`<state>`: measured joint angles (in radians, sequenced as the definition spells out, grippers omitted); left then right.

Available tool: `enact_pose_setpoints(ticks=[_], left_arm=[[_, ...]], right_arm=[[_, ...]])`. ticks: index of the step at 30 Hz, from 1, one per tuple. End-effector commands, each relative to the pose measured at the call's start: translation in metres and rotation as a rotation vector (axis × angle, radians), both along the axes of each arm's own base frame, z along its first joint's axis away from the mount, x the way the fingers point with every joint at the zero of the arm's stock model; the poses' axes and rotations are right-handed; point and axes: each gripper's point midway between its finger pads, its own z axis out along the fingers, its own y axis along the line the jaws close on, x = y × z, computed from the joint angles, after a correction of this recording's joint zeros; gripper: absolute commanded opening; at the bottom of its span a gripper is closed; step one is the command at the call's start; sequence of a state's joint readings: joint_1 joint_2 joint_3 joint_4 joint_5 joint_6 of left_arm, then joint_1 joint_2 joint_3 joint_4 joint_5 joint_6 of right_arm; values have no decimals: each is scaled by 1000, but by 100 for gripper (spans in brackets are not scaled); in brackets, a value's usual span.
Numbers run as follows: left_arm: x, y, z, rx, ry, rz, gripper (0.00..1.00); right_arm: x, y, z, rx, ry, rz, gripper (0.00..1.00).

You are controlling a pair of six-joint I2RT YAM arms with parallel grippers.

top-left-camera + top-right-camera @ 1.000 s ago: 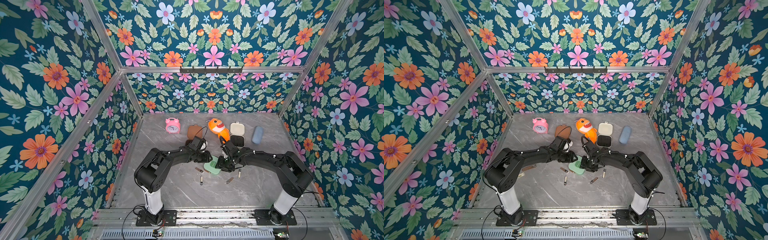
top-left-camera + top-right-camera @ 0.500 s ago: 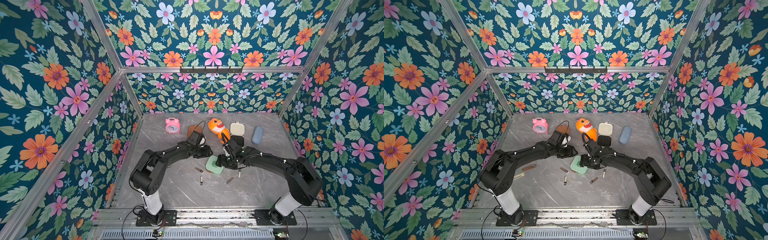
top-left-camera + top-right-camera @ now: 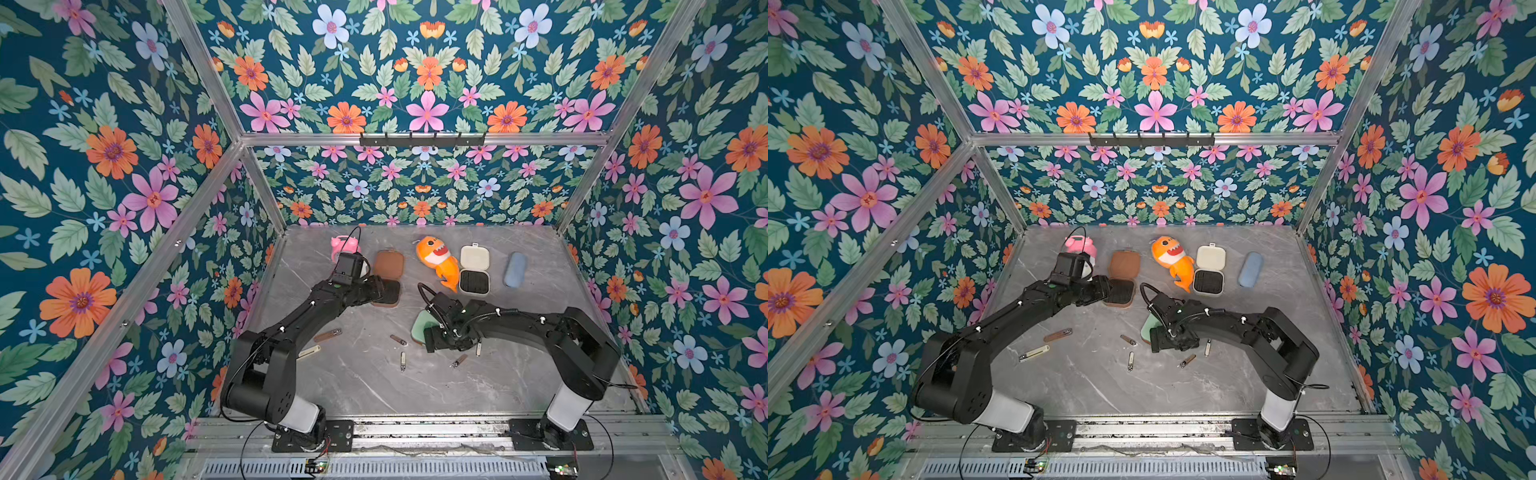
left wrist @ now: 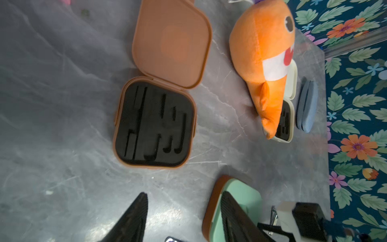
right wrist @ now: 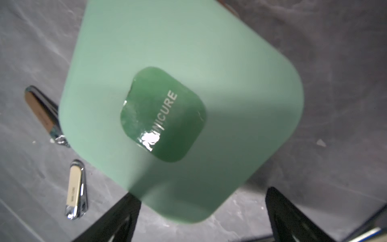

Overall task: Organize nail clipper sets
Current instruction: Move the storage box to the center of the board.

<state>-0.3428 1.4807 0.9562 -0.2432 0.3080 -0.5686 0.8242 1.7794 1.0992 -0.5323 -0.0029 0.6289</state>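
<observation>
The brown case (image 4: 154, 123) lies open, its black insert bare and its lid (image 4: 171, 42) flat behind it. My left gripper (image 4: 184, 209) hangs open in front of it with nothing between its fingers; in a top view its tips (image 3: 383, 291) reach the case's base. The mint green case (image 5: 180, 109) lies shut, label up, and partly hides under the right wrist in a top view (image 3: 420, 326). My right gripper (image 5: 201, 211) stands wide open at its near edge, both fingers apart from it. The cream case (image 3: 475, 270) sits open at the back. Several small clippers (image 3: 402, 360) lie loose on the table.
An orange fish plush (image 3: 438, 262) lies between the brown and cream cases. A pink alarm clock (image 3: 343, 245) stands behind the left wrist and a blue-grey pouch (image 3: 514, 270) lies at the back right. A brown file (image 3: 327, 335) and a cream one (image 3: 308, 352) lie near the left arm.
Both grippers were at the mint case and have opened. The left arm swung back and left to the brown case. The right gripper let go of the mint case.
</observation>
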Motion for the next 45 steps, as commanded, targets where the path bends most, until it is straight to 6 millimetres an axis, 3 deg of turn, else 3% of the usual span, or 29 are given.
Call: enact_pose_setpoints(ticks=[1,10,16,25,33,36,45], left_arm=[[-5,16,-7,28,13,20,59],[4,44,-35,111,75,79,56],[32,45,-47,154,87,71,55],[78,32,-65,161,76,22,55],[98,19,-80,152,73,-47,53],[89,23,-91,166,112,-42,45],[39,38,-106,145,201,68,27]], right_arm=[[20,-6,0,-82,-50,-21,94],[94,-2,-6,-39,-44,-70,82],[141,21,-6,-24,-56,0,79],[187,39,-6,24,-56,26,78],[183,48,5,91,-38,38,80],[173,49,17,132,-46,33,81],[134,52,46,152,-77,74,75]])
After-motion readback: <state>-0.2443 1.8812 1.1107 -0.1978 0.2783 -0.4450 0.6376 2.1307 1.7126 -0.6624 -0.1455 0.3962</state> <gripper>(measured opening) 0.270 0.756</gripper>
